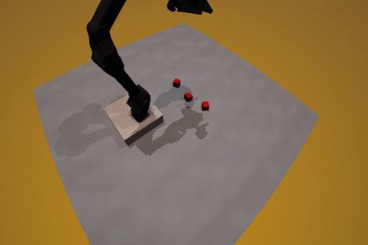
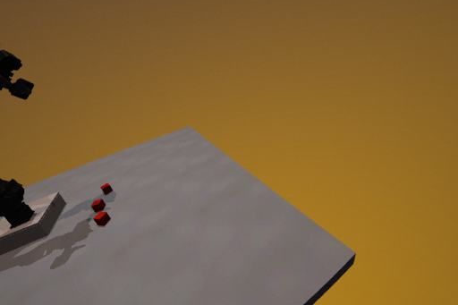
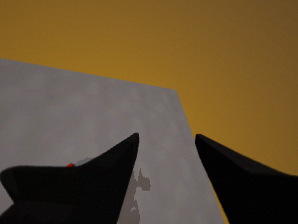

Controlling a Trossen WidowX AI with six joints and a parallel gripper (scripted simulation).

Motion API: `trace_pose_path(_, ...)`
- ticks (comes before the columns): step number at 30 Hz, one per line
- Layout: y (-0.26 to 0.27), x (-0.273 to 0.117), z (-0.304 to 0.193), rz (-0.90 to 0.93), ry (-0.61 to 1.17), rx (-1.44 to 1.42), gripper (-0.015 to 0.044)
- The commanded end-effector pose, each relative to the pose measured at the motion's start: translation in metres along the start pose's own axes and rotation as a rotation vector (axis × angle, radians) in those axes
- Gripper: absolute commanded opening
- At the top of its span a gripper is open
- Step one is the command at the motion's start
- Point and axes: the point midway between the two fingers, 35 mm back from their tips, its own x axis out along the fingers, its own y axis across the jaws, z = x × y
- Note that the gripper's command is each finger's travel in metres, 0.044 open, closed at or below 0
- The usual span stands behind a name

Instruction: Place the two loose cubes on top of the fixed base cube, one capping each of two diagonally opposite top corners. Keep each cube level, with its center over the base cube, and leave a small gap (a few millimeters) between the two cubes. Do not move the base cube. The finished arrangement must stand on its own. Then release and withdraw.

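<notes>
Three red cubes rest apart on the grey table in a loose diagonal row. One cube [image 1: 176, 82] [image 2: 106, 189] is at the back. One cube [image 1: 188, 96] [image 2: 98, 205] is in the middle. One cube [image 1: 205, 105] [image 2: 102, 218] is at the other end of the row. They look alike, so I cannot tell which is the base cube. Nothing is stacked on any of them. My gripper [image 3: 166, 137] is open and empty, high above the table and well away from the cubes. In the wrist view only a red sliver shows beside the left finger.
The arm stands on a pale base block [image 1: 118, 114] [image 2: 27, 235] to the left of the cubes. The grey table [image 1: 201, 185] [image 2: 201, 239] [image 3: 50, 110] ends in plain edges against an orange background. Shadows of the arm fall near the cubes.
</notes>
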Motion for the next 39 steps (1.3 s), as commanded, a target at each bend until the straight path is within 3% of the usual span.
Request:
trace_pose_path(1,0.028,0.04,-0.01,0.078,0.095,-0.19,0.0265)
trace_pose_path(10,0.082,0.112,-0.05,0.286,0.247,-0.599,0.0265)
trace_pose_path(21,0.141,0.177,-0.132,0.651,0.343,-1.022,0.0265)
trace_pose_path(30,0.178,0.201,-0.207,0.979,0.318,-1.255,0.0265)
trace_pose_path(39,0.181,0.201,-0.214,1.011,0.311,-1.272,0.0265)
